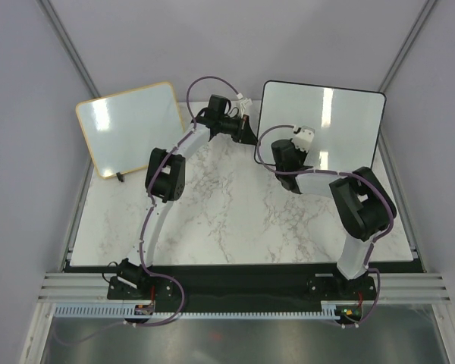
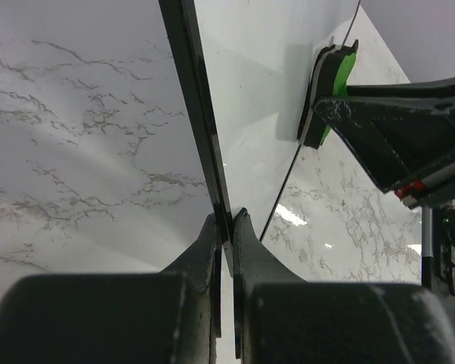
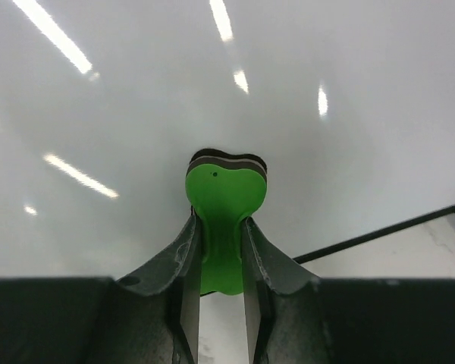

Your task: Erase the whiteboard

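The whiteboard [image 1: 349, 114] stands at the far right of the marble surface [image 1: 227, 220], its glossy face showing only streaks of reflected light. The left claw [image 2: 226, 227] is closed tight on the board's left edge, its two fingers pinching the thin black frame [image 2: 193, 98] between them. The right claw [image 3: 223, 243] is closed on a green eraser [image 3: 225, 193], gripping it by its narrow middle. The eraser's dark felt side lies flat against the white face, near the board's lower middle. A second board with a tan frame [image 1: 129, 125] lies at the far left, close beside the left arm.
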You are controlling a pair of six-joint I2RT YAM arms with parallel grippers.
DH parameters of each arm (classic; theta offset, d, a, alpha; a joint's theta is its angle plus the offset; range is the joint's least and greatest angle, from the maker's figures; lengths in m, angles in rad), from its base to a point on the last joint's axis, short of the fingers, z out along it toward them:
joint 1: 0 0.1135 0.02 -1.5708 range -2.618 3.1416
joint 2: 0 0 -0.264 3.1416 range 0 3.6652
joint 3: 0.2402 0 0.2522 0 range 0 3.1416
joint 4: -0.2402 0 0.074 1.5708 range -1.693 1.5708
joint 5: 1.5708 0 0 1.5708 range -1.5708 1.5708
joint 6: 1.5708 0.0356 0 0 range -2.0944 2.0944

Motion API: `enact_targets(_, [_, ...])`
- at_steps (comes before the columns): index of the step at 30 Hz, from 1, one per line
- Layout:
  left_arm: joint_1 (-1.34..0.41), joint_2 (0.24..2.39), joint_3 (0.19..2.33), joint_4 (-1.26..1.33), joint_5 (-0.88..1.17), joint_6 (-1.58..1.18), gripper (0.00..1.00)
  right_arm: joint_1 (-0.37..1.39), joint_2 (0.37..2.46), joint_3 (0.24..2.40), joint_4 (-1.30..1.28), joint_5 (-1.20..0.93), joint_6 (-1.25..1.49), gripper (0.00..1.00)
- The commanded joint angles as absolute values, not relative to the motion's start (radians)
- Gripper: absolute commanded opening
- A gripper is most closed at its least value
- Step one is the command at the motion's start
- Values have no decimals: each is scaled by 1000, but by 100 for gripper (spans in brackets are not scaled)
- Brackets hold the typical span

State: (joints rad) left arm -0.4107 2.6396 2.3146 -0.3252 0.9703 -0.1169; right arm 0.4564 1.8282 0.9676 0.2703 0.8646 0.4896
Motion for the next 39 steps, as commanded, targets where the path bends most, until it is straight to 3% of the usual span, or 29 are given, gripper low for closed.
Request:
enact_targets(1, [-422,2602,2355,-270,946,-32,2,485,1824,953,500,828,442,0])
enact_targets(6, [-422,2602,2358,-268,948,-37,2,486,1842,983,555,767,390,0])
enact_targets(10, [-420,2592,2347,-268,950,-34,2,468,1875,1040,399,900,457,0])
enact_targets(16, [-420,2594,2341,-265,951,-32,2,355,1750,921,293,962,544,0])
enact_targets(25, [-437,2591,2339,-255,963,-57,2,169,1493,808,180,795,621,0])
enact_targets(29, [-452,2600,2342,-218,980,-112,2,71,1416,818,111,622,574,0])
enact_targets(32, [-453,2603,2341,-216,980,-112,2,-42,1399,850,15,608,543,0])
enact_targets(34, [-451,2605,2336,-222,973,-104,2,-150,1410,859,69,462,499,0])
enact_targets(39, [-449,2603,2329,-227,969,-95,2,-190,1497,946,172,272,315,0])
